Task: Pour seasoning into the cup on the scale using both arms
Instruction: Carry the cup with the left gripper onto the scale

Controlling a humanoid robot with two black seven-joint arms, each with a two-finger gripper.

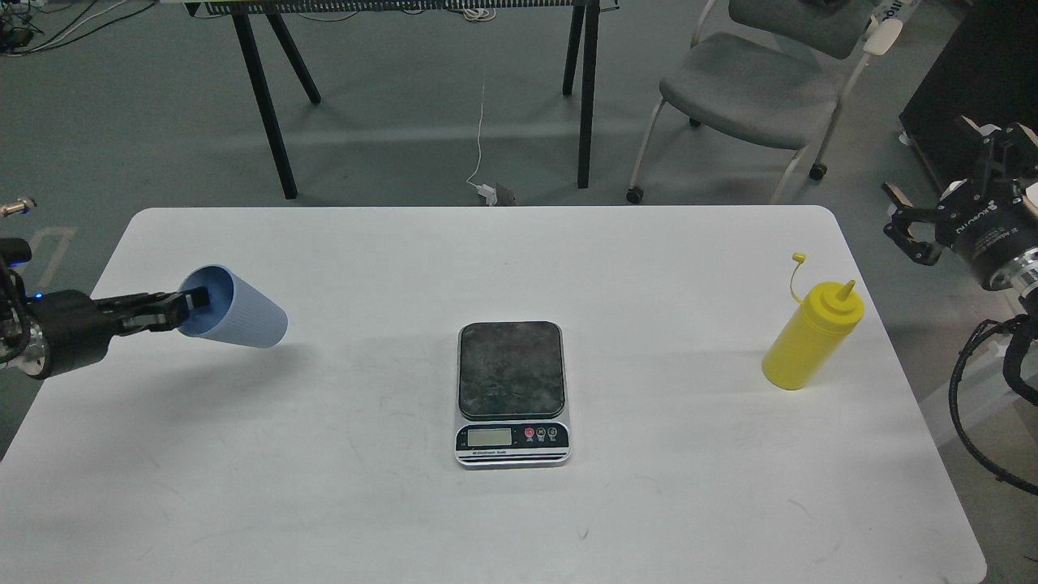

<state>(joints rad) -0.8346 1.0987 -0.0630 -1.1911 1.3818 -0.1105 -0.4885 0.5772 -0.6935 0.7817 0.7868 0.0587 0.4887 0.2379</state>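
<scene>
Near the white table's [324, 503] left edge the left gripper [190, 307] grips the light-blue ribbed plastic cup [239, 312] aloft on its side, the dark-platformed scale [511, 369] mid-table stands bare, and the yellow squeeze bottle [811, 337] waits untouched by the right edge beside the spread-open right gripper [928, 203], so placing and pouring remain.

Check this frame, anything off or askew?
The cup is off the table, held on its side by the left pincer at the rim, mouth toward the arm. The scale platform is bare and looks worn. The seasoning stands upright, cap dangling open. No spills.
</scene>
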